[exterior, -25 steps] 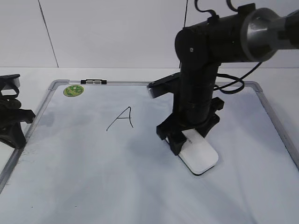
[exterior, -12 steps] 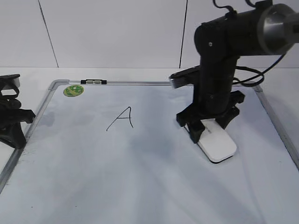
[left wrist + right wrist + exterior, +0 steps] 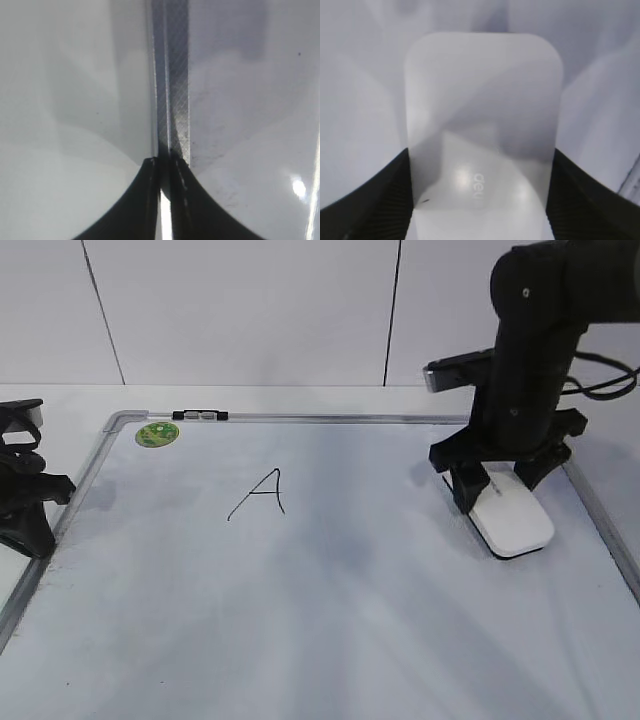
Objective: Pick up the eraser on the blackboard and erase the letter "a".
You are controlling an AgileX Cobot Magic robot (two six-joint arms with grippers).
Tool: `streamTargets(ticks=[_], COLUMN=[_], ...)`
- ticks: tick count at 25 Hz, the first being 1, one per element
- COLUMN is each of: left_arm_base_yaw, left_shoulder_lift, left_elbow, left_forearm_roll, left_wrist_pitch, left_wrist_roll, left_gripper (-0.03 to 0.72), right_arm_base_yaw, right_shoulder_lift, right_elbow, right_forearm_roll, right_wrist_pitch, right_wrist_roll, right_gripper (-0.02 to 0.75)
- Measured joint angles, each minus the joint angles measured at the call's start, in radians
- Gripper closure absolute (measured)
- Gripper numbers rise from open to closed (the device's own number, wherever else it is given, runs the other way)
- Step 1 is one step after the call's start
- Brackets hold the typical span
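Observation:
The blackboard point(image 3: 300, 620) is a white board with a silver frame and a round green sticker point(image 3: 157, 434) at its far left corner. The white eraser point(image 3: 515, 520) is held in the air above the board near its right edge. My right gripper point(image 3: 497, 490) is shut on its far end. In the right wrist view the eraser point(image 3: 482, 100) sits between the two black fingers point(image 3: 480, 165). No lowercase "a" shows on the board. My left gripper point(image 3: 25, 500) is shut and empty at the board's left edge, over the frame point(image 3: 172, 75) in the left wrist view point(image 3: 164, 162).
An angular capital "A" point(image 3: 262, 494) in black marker is written left of the board's middle. A small black clip point(image 3: 200, 416) sits on the far frame. A white wall stands behind the table.
My right arm has moved to the right with the eraser, from the board's middle to near its right edge. The left arm has not moved.

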Motion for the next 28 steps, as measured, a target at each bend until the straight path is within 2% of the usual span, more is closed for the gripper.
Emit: streamTargets(ticks=[8,19,28], left_arm_base_yaw=[0.000,0.000,0.000], left_shoulder_lift=[0.002,0.002,0.002], left_elbow=[0.000,0.000,0.000], left_forearm_roll=[0.002,0.002,0.002], left_wrist_pitch=[-0.002,-0.002,-0.002], left_wrist_roll=[0.000,0.000,0.000], left_gripper=[0.659,0.659,0.659], right_arm_base_yaw=[0.000,-0.016,-0.034], right_shoulder_lift=[-0.157,-0.393,-0.462], right_elbow=[0.051,0.360,0.383], right_forearm_roll=[0.006,0.006,0.006], right_wrist_pitch=[0.048,-0.007,-0.027], right_wrist_roll=[0.012,0.089,0.093], right_gripper=[0.171,0.171,0.171])
